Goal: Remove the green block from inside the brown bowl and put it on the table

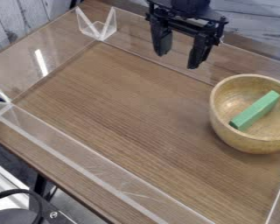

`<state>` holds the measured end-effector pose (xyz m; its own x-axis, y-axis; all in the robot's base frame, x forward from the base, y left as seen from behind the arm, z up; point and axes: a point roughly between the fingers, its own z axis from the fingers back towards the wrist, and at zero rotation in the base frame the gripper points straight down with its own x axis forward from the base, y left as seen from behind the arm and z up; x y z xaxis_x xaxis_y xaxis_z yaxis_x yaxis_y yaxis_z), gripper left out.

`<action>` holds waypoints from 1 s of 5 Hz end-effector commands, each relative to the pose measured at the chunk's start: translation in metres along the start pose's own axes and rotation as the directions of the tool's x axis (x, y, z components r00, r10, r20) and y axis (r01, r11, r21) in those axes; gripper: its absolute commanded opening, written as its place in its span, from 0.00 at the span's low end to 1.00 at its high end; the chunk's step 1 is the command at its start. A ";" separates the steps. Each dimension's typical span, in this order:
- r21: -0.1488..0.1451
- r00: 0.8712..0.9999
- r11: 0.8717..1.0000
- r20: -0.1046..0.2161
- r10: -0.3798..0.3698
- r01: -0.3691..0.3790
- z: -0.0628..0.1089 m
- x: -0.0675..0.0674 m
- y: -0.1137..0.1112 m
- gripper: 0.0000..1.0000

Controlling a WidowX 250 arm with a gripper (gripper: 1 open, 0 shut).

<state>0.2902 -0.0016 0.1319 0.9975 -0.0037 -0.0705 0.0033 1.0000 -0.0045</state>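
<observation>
The green block (255, 110) is a flat bright green bar lying tilted inside the brown bowl (224, 123), one end resting up against the far right wall. That round tan wooden bowl stands at the right side of the table (119, 109). My black gripper (180, 51) hangs at the top centre, pointing down, well above the tabletop and up-left of the bowl. Its two fingers stand apart with nothing between them, so it is open.
Low clear acrylic walls (60, 144) run along the table's edges, with a folded clear corner piece (98, 24) at the back left. Bare wood-grain surface spreads left and in front of the bowl.
</observation>
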 end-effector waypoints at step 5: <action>0.067 0.963 0.960 -0.042 -0.268 0.270 -0.001 0.011 -0.091 1.00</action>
<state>0.2914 -0.0890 0.1107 0.9474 -0.2617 -0.1843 0.2737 0.9609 0.0425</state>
